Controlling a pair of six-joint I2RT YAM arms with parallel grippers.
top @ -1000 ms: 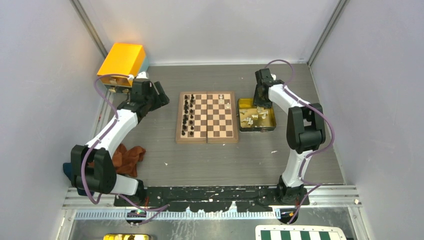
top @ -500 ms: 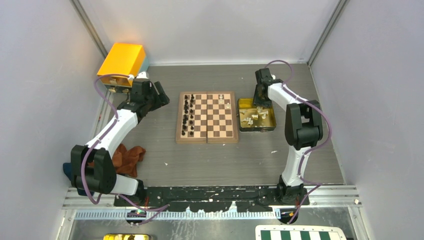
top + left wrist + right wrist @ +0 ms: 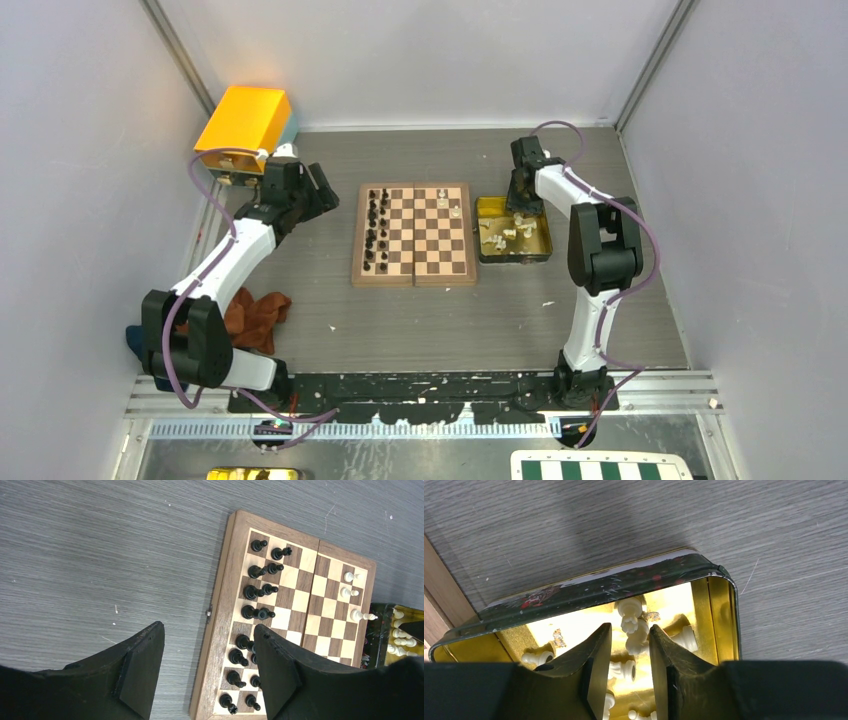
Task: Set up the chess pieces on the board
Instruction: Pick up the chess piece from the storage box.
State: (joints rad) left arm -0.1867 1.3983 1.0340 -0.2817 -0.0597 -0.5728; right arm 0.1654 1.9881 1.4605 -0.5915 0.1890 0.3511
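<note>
Right wrist — white pieces (image 3: pixel 634 625) in tin (image 3: pixel 599 587) partly hidden behind jaws

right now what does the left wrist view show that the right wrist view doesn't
Only the left wrist: black pieces in two rows on the board, and three white pieces at its opposite edge. Only the right wrist: a cream piece between the open right jaws. Both: the grey table, part of the tin and the board's frame.
</note>
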